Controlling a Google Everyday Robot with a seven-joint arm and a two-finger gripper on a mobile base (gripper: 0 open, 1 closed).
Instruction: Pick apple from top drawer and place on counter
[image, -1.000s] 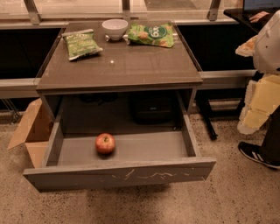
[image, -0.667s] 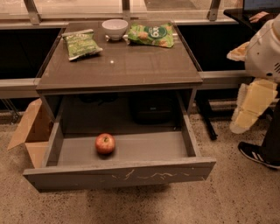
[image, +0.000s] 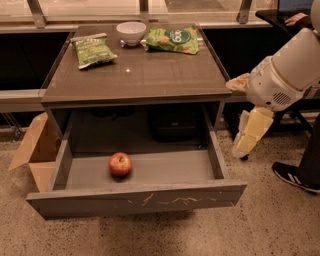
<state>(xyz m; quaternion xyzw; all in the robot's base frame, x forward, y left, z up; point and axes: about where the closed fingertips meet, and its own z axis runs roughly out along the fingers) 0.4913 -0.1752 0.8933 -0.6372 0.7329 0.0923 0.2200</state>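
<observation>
The red apple (image: 120, 164) lies on the floor of the open top drawer (image: 137, 201), left of its middle. The drawer is pulled out from under the brown counter (image: 135, 75). My gripper (image: 246, 145) hangs downward at the right of the cabinet, just outside the drawer's right wall and above it. It is well to the right of the apple and holds nothing I can see. My white arm (image: 285, 70) comes in from the upper right.
A white bowl (image: 131, 32) and two green snack bags (image: 91, 49) (image: 172, 39) lie at the counter's back. A cardboard box (image: 32, 150) stands left of the drawer. A person's black shoe (image: 295, 176) is on the floor at right. A dark bag (image: 175, 122) sits inside the drawer, at its back right.
My arm and gripper have moved left and lower, closer to the cabinet's right side. The apple and drawer have not moved.
</observation>
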